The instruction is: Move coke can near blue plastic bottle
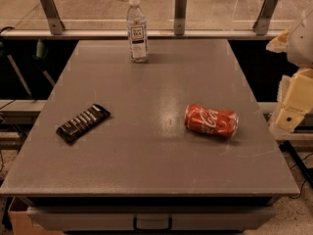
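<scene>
The coke can (211, 121) lies on its side on the grey table (146, 160), right of centre, with its white script facing up. The blue plastic bottle (137, 29) stands upright at the table's far edge, a little left of centre, well apart from the can. My gripper (292, 112) shows as pale blocky parts at the right edge of the view. It is beyond the table's right edge, to the right of the can and touching nothing.
A flat black snack wrapper (82, 123) lies on the left part of the table. A glass railing with metal posts (180, 11) runs behind the far edge. A drawer handle (152, 223) shows under the front edge.
</scene>
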`<action>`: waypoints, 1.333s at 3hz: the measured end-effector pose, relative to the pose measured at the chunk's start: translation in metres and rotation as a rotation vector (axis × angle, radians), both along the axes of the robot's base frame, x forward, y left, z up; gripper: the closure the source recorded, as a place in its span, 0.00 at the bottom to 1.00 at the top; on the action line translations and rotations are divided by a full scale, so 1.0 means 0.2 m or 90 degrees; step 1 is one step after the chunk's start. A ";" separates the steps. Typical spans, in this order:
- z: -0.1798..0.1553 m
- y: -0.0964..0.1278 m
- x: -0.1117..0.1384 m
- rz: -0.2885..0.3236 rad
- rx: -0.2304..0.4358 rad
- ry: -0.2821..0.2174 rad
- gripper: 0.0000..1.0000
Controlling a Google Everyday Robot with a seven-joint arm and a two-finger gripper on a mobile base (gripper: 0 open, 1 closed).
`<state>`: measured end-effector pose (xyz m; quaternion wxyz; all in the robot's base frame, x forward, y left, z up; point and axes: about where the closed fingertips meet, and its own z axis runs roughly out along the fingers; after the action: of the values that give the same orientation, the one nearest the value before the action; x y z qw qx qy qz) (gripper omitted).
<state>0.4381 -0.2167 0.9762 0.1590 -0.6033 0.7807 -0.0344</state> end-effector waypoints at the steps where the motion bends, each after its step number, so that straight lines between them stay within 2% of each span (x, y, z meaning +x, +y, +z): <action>1: 0.00 0.00 0.00 0.000 0.000 0.000 0.00; 2: -0.07 0.01 0.01 0.009 0.005 -0.002 0.00; 4: -0.40 0.07 0.14 0.061 0.044 0.025 0.00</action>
<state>0.4669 -0.2028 0.8954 0.1657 -0.6345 0.7548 0.0121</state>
